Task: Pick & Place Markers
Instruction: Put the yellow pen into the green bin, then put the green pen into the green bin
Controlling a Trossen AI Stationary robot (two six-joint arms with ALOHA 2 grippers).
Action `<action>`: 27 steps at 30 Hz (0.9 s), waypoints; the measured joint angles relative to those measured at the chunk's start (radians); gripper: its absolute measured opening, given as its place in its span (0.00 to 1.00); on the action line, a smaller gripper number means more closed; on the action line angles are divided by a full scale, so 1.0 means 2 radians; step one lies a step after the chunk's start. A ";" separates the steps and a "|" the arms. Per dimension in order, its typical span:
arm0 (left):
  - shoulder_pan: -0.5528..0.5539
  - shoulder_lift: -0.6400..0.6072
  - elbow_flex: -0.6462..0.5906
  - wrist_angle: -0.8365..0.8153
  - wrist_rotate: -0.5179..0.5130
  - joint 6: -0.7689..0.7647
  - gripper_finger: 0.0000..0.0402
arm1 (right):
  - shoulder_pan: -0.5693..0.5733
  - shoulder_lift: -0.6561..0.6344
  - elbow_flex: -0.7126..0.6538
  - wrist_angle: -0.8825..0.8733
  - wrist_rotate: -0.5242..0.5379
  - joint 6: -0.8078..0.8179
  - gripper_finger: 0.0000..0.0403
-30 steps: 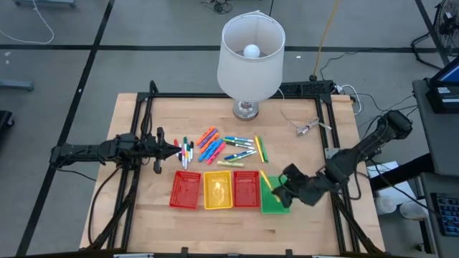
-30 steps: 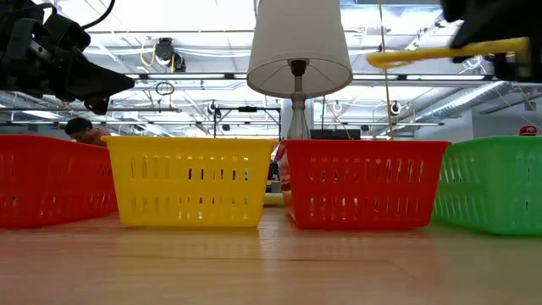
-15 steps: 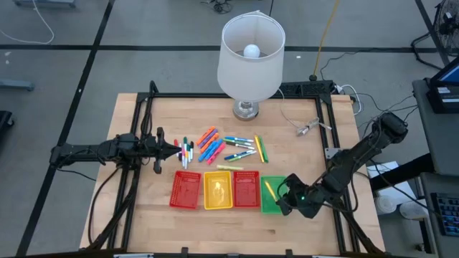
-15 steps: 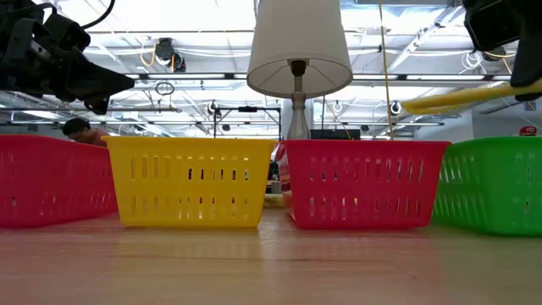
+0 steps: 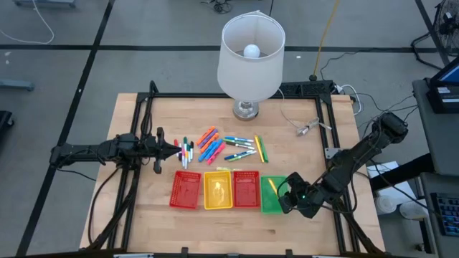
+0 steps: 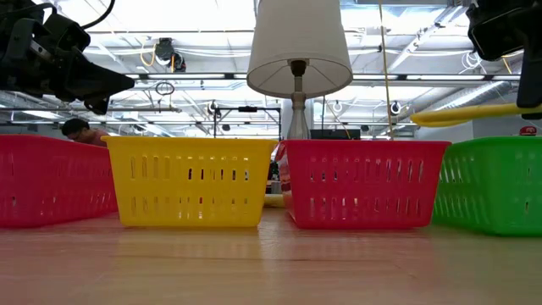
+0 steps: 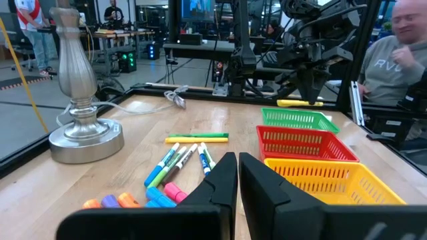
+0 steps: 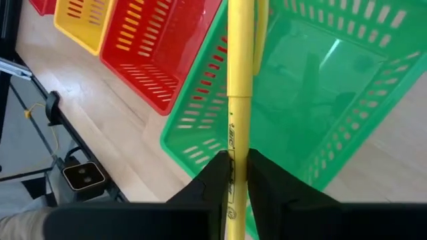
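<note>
While the left gripper point(image 5: 174, 150) hangs with its jaws pressed together beside the loose spread, the right gripper point(image 5: 285, 196) sits over the green rectangular mesh tray point(image 5: 272, 201) with a long, slim yellow marker point(image 8: 239, 100) between its dark jaws. The right wrist view shows that smooth plastic barrel, printed with small black lettering, pinched between the two jaws and reaching out over the tray's slotted green wall and glossy floor. From the low view the yellow marker lies nearly level above the green tray's rim point(image 6: 495, 144), though whether it touches the rim is hard to tell from there.

The other markers point(image 5: 215, 147), thin sticks in orange, blue, green, pink and white with coloured caps, lie fanned on the pale wooden table point(image 5: 308, 154) between the lamp's metal base point(image 5: 245, 110) and the row of trays. That row runs red mesh tray point(image 5: 186, 190), yellow mesh tray point(image 5: 218, 190), second red mesh tray point(image 5: 246, 188), then green, all side by side. A white fabric lampshade point(image 5: 251, 56) stands above the base.

Compared with a second ago, the right gripper has moved slightly down and to the side, and the yellow marker has dropped lower and turned more level. The left arm has not shifted.
</note>
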 joint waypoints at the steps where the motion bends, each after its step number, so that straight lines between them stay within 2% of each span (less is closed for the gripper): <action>1: 0.000 0.000 0.000 0.000 0.000 0.000 0.05 | 0.000 0.000 0.000 0.000 0.000 -0.001 0.12; 11: 0.000 0.000 0.000 0.000 0.000 0.000 0.05 | 0.000 0.000 -0.014 -0.002 0.002 0.001 0.14; 19: 0.000 0.000 0.000 0.000 0.000 0.000 0.05 | 0.000 0.000 -0.031 0.042 0.005 -0.003 0.14; 22: 0.000 0.000 0.000 0.000 0.000 0.000 0.05 | -0.001 0.000 -0.032 0.079 0.027 -0.036 0.14; 27: 0.000 0.000 0.000 0.000 0.000 0.000 0.05 | -0.018 0.000 -0.032 0.179 0.054 -0.158 0.15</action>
